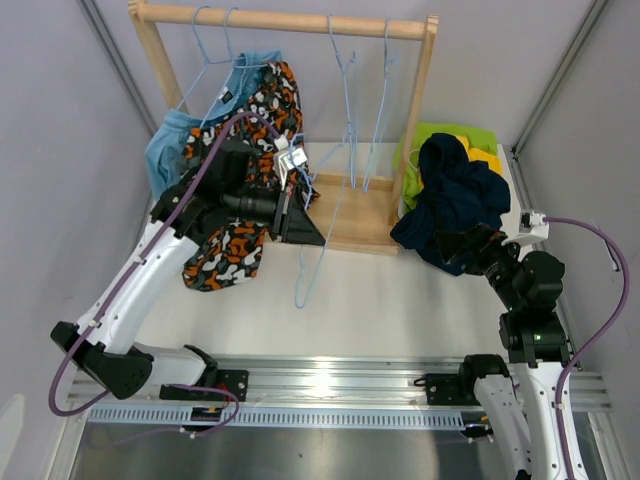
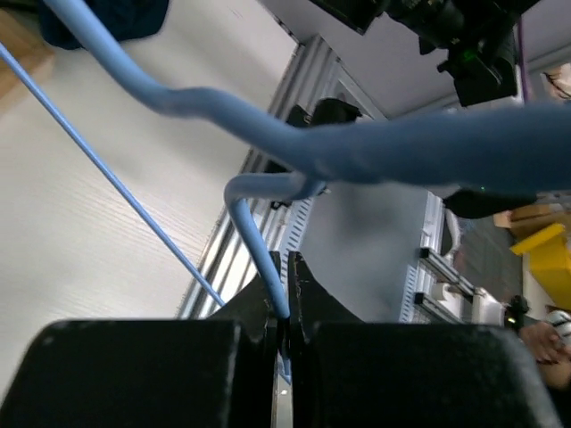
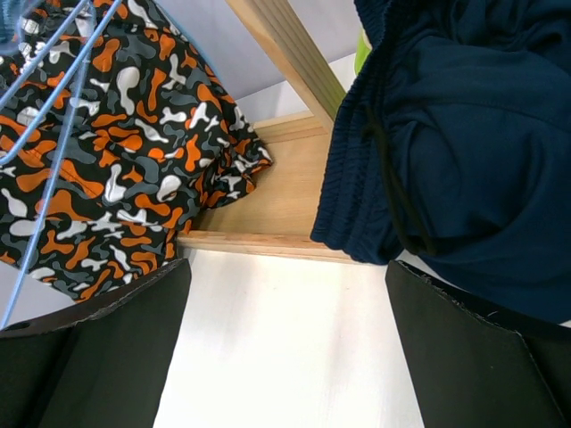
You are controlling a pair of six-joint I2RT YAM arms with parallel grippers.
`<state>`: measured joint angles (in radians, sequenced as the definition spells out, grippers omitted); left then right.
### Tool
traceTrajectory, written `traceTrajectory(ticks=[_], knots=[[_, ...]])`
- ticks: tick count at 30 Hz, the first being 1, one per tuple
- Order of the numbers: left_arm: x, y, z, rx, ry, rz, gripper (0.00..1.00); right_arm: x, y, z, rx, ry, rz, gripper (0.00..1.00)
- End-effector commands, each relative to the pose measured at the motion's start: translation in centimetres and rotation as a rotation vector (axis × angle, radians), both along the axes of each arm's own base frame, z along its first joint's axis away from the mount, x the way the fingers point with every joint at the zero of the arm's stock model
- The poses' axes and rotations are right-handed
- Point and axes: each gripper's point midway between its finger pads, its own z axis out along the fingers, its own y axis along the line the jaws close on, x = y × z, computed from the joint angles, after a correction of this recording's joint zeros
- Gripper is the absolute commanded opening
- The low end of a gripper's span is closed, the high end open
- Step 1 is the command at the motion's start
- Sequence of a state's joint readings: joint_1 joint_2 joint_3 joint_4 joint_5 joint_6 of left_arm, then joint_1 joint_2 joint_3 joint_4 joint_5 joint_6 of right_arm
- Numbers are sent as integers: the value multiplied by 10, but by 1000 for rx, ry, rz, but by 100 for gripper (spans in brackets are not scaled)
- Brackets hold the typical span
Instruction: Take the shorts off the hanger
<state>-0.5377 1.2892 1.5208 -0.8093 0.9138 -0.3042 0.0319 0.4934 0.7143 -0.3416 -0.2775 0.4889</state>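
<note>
My left gripper (image 1: 303,232) is shut on the wire of a blue hanger (image 1: 322,243) in front of the wooden rack. The left wrist view shows its jaws (image 2: 287,272) closed on that hanger (image 2: 259,250). The orange-black-white camouflage shorts (image 1: 262,108) drape from the rack behind my left arm down to the table. The light blue shorts (image 1: 168,148) hang behind them. The navy shorts (image 1: 460,195) lie heaped at the right on the lime green (image 1: 440,133) and yellow (image 1: 488,156) pairs. My right gripper (image 1: 457,243) is open and empty beside the navy shorts (image 3: 464,134).
The wooden rack (image 1: 290,20) stands at the back with two bare blue hangers (image 1: 350,100) on its bar. Its wooden base (image 3: 277,209) lies just ahead of my right gripper (image 3: 285,299). The camouflage shorts also show in the right wrist view (image 3: 134,134).
</note>
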Motion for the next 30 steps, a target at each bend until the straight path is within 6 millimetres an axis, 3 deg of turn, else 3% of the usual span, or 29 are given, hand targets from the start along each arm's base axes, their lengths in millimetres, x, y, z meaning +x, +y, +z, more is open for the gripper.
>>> traceTrajectory(ticks=[1,2,3,5,9,10,12,13,17,20,22,25,30], knots=[[19,10,11,91,-141,77,0,-5,-1,23,-16,-62,-1,99],[33,19,4,160,-167,162,0,-6,-2,23,-17,-64,-4,99],[39,23,17,170,-235,190,0,-6,-1,23,-19,-61,-2,99],[51,31,16,218,-264,249,0,-7,-2,22,-26,-59,-3,100],[87,39,35,272,-345,378,0,-7,-2,18,-37,-47,-3,100],[97,43,54,264,-396,432,0,-7,-2,17,-39,-46,-3,100],[119,42,48,310,-396,474,0,-7,-3,16,-44,-44,-6,100],[130,39,57,308,-424,492,0,-8,-4,15,-50,-41,-8,99],[162,41,55,376,-473,547,0,-7,-4,12,-49,-39,-8,100],[183,43,64,402,-526,608,0,-7,-2,10,-47,-34,0,99],[192,53,78,408,-568,682,0,-6,-2,10,-45,-34,1,99],[190,66,102,413,-637,760,0,-5,-1,8,-41,-31,5,100],[172,98,125,526,-760,885,0,-2,2,-2,-28,-19,21,99]])
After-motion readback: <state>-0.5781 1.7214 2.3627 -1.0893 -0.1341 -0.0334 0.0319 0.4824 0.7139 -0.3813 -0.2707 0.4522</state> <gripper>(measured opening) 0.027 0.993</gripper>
